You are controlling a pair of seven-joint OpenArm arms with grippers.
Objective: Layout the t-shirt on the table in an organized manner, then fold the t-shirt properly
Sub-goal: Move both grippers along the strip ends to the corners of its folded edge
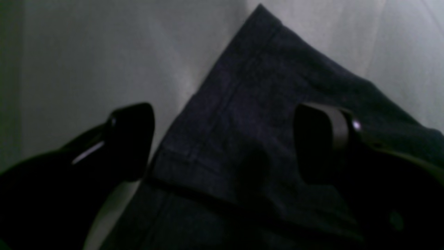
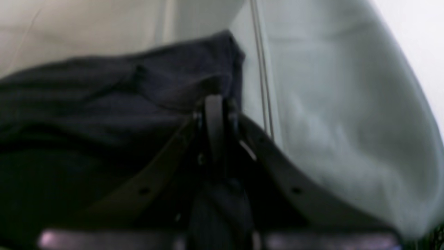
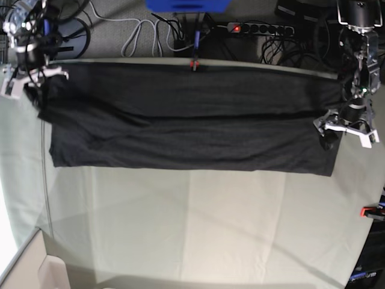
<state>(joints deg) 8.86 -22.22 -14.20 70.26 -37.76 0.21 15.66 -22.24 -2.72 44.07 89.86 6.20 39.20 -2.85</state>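
The dark t-shirt [image 3: 192,129] lies as a long folded band across the far part of the table [image 3: 192,229], plain side up; no print shows. My left gripper [image 3: 346,135] is at the shirt's right end. In the left wrist view it [image 1: 225,142] is open, fingers [image 1: 131,139] astride a hemmed corner of the shirt [image 1: 249,104] on the table [image 1: 86,69]. My right gripper [image 3: 35,91] is at the shirt's far left corner. In the right wrist view it [image 2: 215,118] is shut on the shirt [image 2: 104,97], lifted well above the table [image 2: 329,121].
A red clamp [image 3: 194,63] holds the cloth at the far edge, another red clamp [image 3: 368,211] at the right edge. A power strip [image 3: 258,28] and cables [image 3: 144,30] lie on the floor behind. The table's left edge [image 3: 45,198] drops off near the shirt's left end.
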